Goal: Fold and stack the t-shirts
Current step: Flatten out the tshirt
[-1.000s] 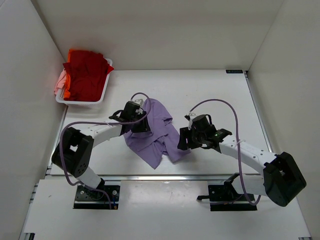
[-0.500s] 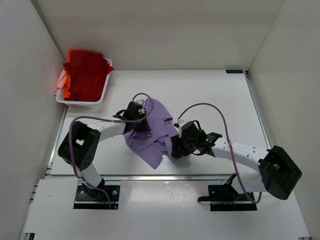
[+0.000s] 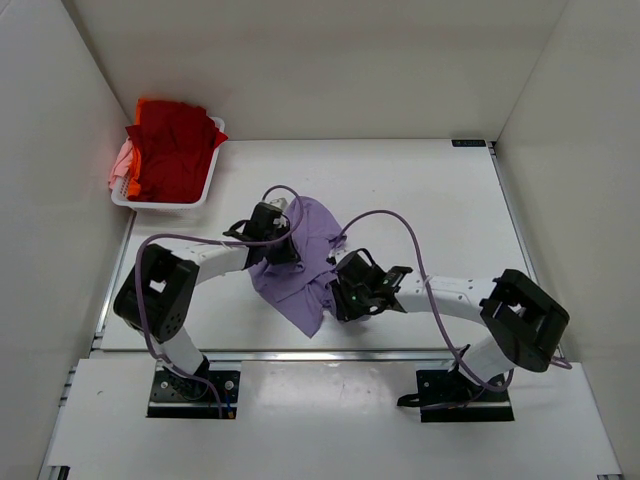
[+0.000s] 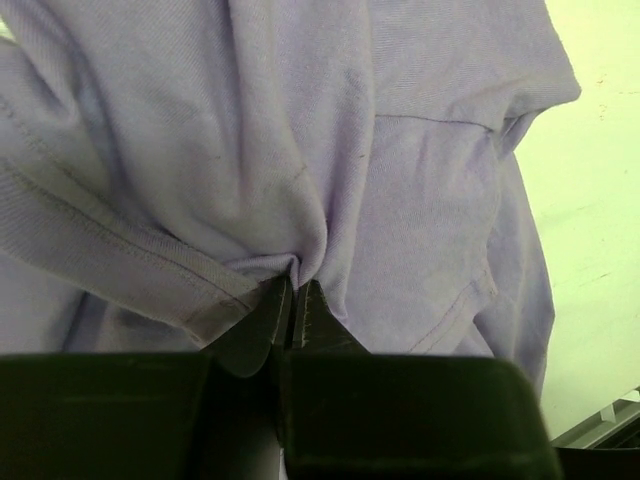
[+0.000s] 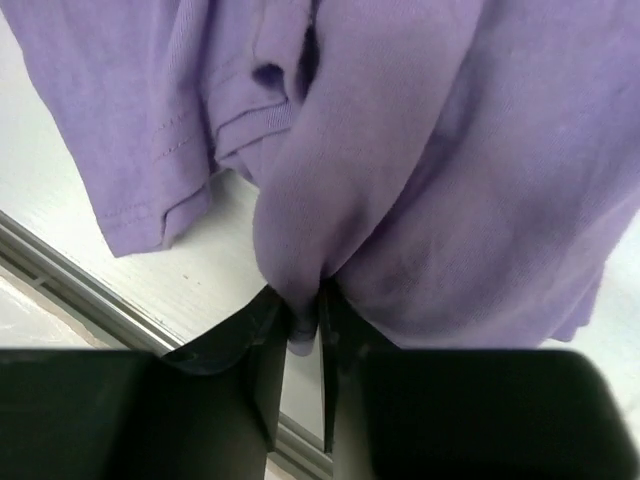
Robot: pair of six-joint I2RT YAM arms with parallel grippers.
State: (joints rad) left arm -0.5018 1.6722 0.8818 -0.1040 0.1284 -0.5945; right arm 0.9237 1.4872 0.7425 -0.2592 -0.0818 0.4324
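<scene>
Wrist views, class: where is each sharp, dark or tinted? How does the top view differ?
Left wrist: crumpled lavender cloth t-shirt sharp, white table tinted greenish, left gripper black silhouette. Right wrist: stitching crisp, right gripper equally dark. Top view: even, soft shadows.

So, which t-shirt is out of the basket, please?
The lavender t-shirt, crumpled on the table; the red t-shirt and pink t-shirt lie in the basket.

The lavender t-shirt [image 3: 300, 270] lies crumpled and bunched at near centre. At far left, the red t-shirt [image 3: 170, 140] tops the orange t-shirt [image 3: 127, 186] and pale pink t-shirt [image 3: 119, 160].
</scene>
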